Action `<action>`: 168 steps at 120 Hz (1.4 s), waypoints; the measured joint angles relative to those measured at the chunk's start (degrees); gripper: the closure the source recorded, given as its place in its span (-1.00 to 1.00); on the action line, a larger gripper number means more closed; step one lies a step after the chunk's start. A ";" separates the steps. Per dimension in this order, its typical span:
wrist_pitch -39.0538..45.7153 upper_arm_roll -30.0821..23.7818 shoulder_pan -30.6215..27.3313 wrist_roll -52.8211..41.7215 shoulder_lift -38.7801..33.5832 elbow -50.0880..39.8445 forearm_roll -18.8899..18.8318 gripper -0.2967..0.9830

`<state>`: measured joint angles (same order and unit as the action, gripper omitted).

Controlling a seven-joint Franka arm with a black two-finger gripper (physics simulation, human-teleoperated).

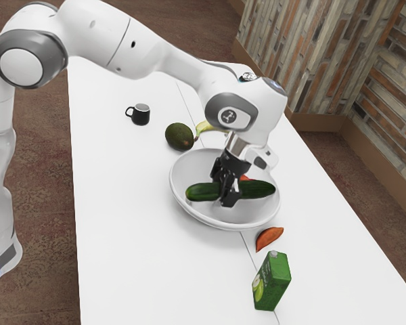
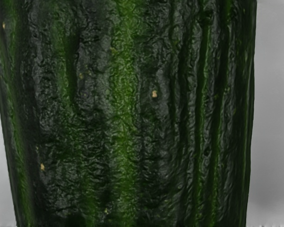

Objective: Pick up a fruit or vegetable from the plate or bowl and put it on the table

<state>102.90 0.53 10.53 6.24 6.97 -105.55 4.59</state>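
- Where the white, jointed robot arm (image 1: 139, 51) reaches down over the table, its black two-finger gripper (image 1: 229, 192) straddles the middle of a long, dark green cucumber (image 1: 258, 189).
- End-effector state: I cannot tell from where I stand how far it is open, nor whether it has a grip on the cucumber.
- Task item: the cucumber lies crosswise within the outline of a round, white bowl (image 1: 250, 214). One end points to the exterior view's left, the other to its right, near the rim. Contact with the bowl cannot be confirmed.
- Close reading, wrist view: wrinkled, dark skin with lighter green lengthwise streaks; a pale surface borders both long sides.
- Secondary bowl content: an orange-red item (image 1: 244, 177), partly hidden behind the gripper and cucumber.
- Support surface: a white table (image 1: 122, 237) with a thin dark seam.
- Adjacent items, far side of the bowl: a dark, rough-skinned avocado (image 1: 179, 136) and, just beside it, a yellow banana (image 1: 204, 126), partly covered by the arm.
- Outlying item: a black mug (image 1: 141, 116) with a pale interior, upright, handle toward the exterior view's left.
- Opposite side: a tapered orange piece of produce (image 1: 269, 237) near the bowl; beyond it, a green drink carton (image 1: 273, 281) with a grey cap.
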 joint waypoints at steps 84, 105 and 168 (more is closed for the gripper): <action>-3.21 -29.35 1.44 1.85 5.72 30.73 -18.77 0.38; -2.13 -33.13 7.83 4.17 11.91 34.22 -24.11 0.38; 2.31 -33.00 9.97 10.61 20.84 30.31 -24.99 0.40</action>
<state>105.20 -32.47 20.50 16.85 27.81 -75.23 -20.40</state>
